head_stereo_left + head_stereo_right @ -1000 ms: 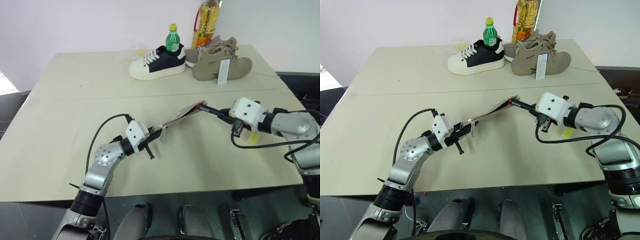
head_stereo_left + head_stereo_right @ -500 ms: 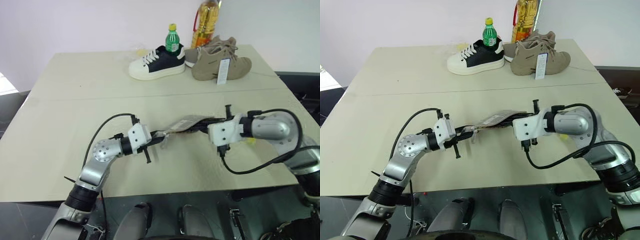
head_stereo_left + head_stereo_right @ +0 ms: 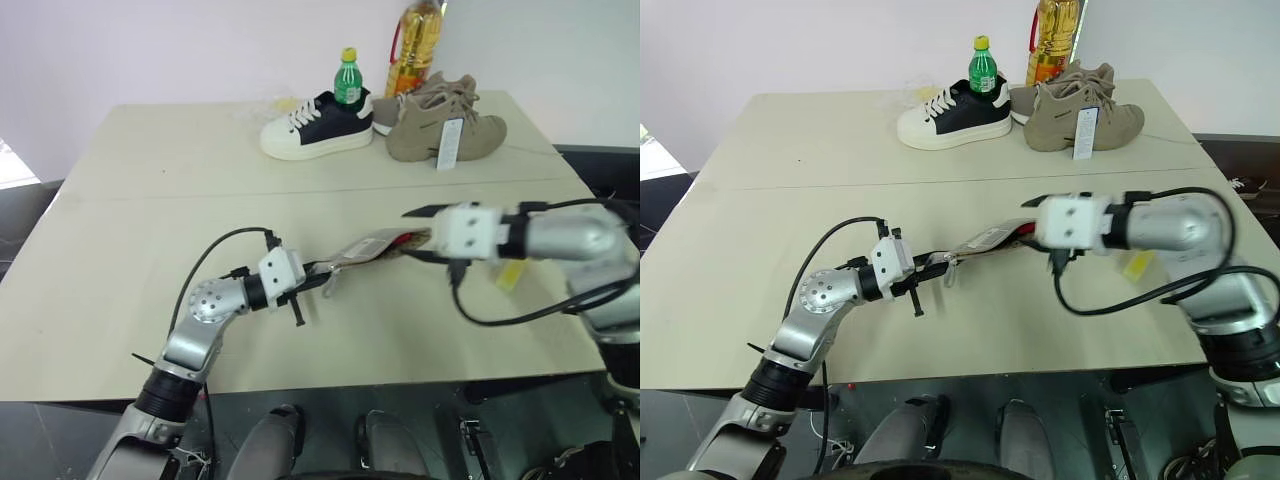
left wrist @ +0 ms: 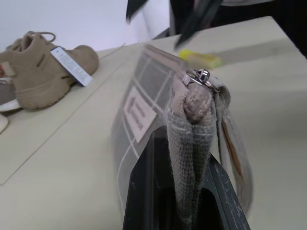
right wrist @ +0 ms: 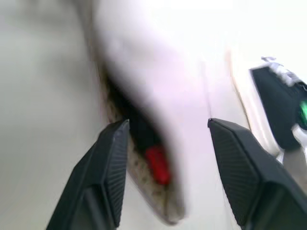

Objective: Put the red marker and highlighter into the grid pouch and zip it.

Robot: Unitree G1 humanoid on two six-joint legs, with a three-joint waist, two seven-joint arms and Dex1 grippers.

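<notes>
The beige table (image 3: 150, 200) carries a white-and-black sneaker (image 3: 315, 125), a pair of tan shoes (image 3: 440, 120), a green bottle (image 3: 347, 77) and a yellow oil bottle (image 3: 413, 50) along its far edge. Nearer the front, the grid pouch (image 3: 372, 247) is held up off the tabletop between the two arms. The left gripper (image 3: 318, 283) is clamped tight on the pouch's near end; in the left wrist view its black fingers (image 4: 144, 191) pinch the grey fabric (image 4: 189, 158) just below the metal zipper pull (image 4: 197, 78), with the white label (image 4: 139, 112) on the side panel. The right gripper (image 3: 1025, 215) sits at the pouch's far, open end with its fingers (image 5: 112, 167) spread apart, holding nothing. Between them, in the right wrist view, the red marker (image 5: 156, 163) shows its red end inside the pouch mouth. The highlighter (image 3: 508, 275) lies on the table beyond the right arm, apart from the pouch.
</notes>
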